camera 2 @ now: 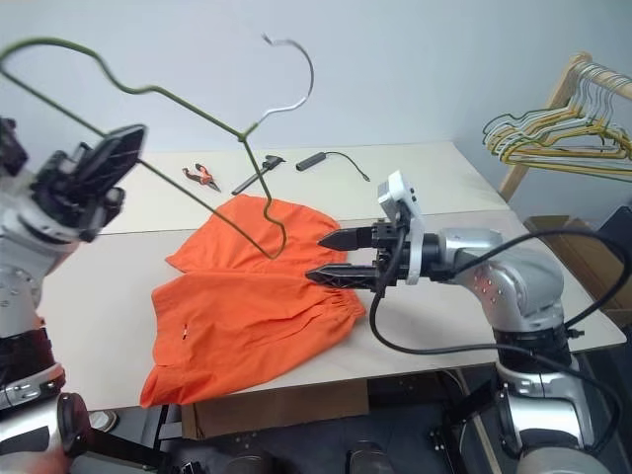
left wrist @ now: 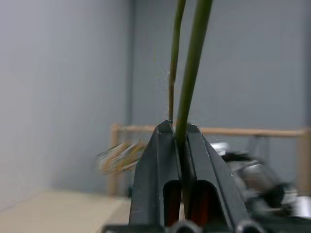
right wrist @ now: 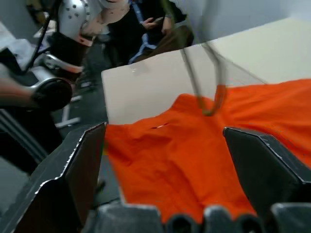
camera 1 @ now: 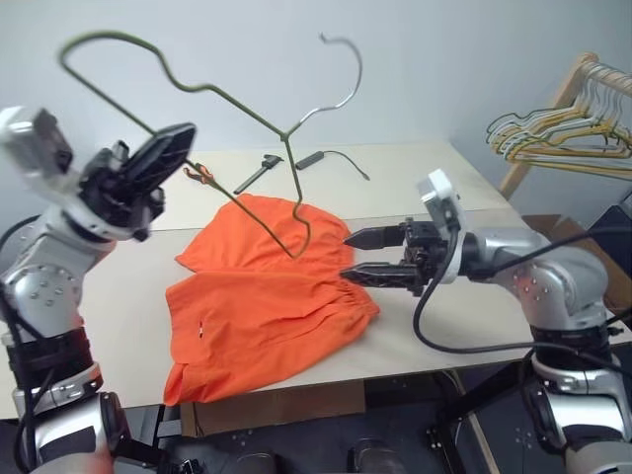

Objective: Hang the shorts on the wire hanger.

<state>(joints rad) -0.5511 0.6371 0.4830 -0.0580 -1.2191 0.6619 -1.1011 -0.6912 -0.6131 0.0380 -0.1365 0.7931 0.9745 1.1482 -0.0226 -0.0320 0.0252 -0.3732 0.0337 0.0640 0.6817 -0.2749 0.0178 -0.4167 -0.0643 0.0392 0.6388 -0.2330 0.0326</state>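
You're holding the wire hanger [camera 1: 212, 109] up off the counter [camera 1: 415, 173] w/ the left hand [camera 1: 158, 158], its fingers pinched tight on one thin wire run near a shoulder bend. That keeps the frame airborne, so its lower corner is hanging free right over the shorts [camera 1: 267, 296], prob. touching or just above the fabric near the upper leg. The hook is pointing up and away from you, clear of everything.

The shorts are lying flat on the counter, legs toward your left, gathered waistband toward your right. That puts the waistband right by the right hand [camera 1: 370, 255], which is standing wide open and level, holding nothing, fingertips aimed at the waistband edge. Judging by that, you're setting up to pick up the fabric there so it can be fed over the hanger's bar.

Pliers [camera 1: 198, 175], a dark tool [camera 1: 259, 171] and a cabled stick [camera 1: 309, 159] are sitting at the far side of the counter, well apart from the work. The rack w/ bunched hangers [camera 1: 563, 133] is standing off to your right, also out of the way.
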